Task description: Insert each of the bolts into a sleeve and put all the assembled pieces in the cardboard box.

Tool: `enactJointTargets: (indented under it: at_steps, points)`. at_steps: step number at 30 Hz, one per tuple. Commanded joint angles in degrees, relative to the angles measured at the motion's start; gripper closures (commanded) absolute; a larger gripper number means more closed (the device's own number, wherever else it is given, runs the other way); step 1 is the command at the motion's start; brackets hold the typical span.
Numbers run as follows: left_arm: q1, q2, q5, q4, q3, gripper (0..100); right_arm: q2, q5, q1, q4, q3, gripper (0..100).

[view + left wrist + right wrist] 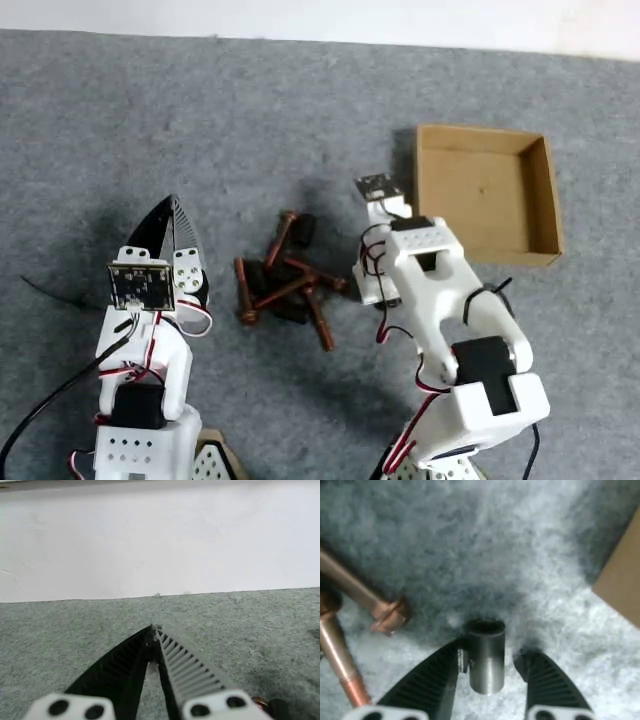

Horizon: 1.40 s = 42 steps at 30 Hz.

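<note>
**Right gripper** (490,652): jaws parted, straddling one short dark grey metal sleeve (486,664). One finger looks to be touching the sleeve wall and a sliver of gap shows on the other side, so it is not clamped. The sleeve appears to lie on its side on the grey carpeted surface (200,120), one open end facing away from the gripper. It sits right of the surface's middle, between the parts pile and the open brown cardboard box (485,190). The box sits toward the far right corner and has nothing in it.

**Left gripper** (152,629): fingers closed tip to tip on nothing, over the left part of the surface, apart from the parts.

**Pile:** copper-coloured hex-headed bolts (285,288) lie crossed with more dark sleeves (303,230) at mid-surface. Two of the bolts lie just beside the straddled sleeve. I cannot make out any assembled pair.

**Handling (judgement):**
- The sleeve is rigid, small and probably dense for its size.
- Its wall is smooth and round, so it is likely to squirt out or tip if pinched off-centre.
- Soft carpet nap gives an upright piece poor footing.
- Best hold is across the diameter at mid-length, keeping the open end clear for the bolt.
- The bolts are stiff, and the threaded shank should give the pads some bite.
- Grip a bolt near the head and leave the tip free to enter the bore.
</note>
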Motion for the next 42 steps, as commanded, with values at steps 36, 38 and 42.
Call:
enactJointTargets:
  at_steps: [36,38,42]
  points:
    - [-0.31,-0.75,0.00,-0.26,1.10,99,1.54,-2.64,-3.38,5.85,-3.21,91.3]
    - [-0.31,-0.75,0.00,-0.18,1.10,99,1.54,-2.64,-2.77,5.05,-3.21,91.4]
    - [-0.31,-0.75,0.00,-0.18,1.10,99,1.54,-2.64,-2.33,4.62,-3.38,94.9]
